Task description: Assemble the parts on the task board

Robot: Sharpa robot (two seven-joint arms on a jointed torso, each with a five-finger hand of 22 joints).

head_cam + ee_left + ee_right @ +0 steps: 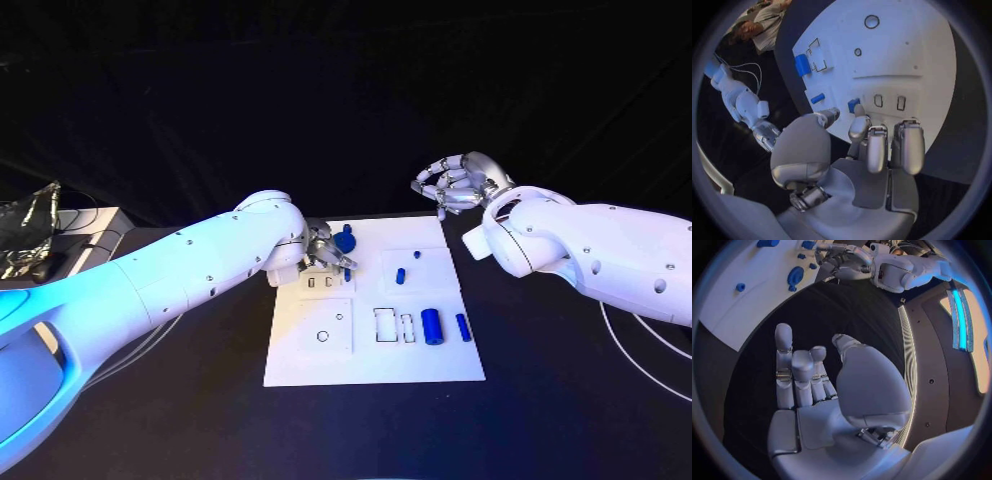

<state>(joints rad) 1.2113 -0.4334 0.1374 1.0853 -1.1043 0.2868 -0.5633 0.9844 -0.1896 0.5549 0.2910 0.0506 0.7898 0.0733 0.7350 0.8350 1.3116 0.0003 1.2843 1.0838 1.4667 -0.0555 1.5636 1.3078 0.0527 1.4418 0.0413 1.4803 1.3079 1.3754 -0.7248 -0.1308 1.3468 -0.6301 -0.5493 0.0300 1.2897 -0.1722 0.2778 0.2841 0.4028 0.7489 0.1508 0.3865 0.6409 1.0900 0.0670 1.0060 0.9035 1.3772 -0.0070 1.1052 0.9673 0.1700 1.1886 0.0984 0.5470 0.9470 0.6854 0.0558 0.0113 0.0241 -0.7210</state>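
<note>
Early stage: blue parts [431, 326] lie loose on the white board [375, 365]. Left hand [326, 250] fingers a small blue piece [853, 105], grip unclear; right hand [459, 183] curled, empty.

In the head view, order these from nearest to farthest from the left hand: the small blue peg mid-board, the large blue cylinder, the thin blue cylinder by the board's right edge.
From the left hand:
1. Small blue peg, mid-board, right of the hand.
2. Large blue cylinder, lower right part of the task board.
3. Thin blue cylinder, by the board's right edge.
</note>
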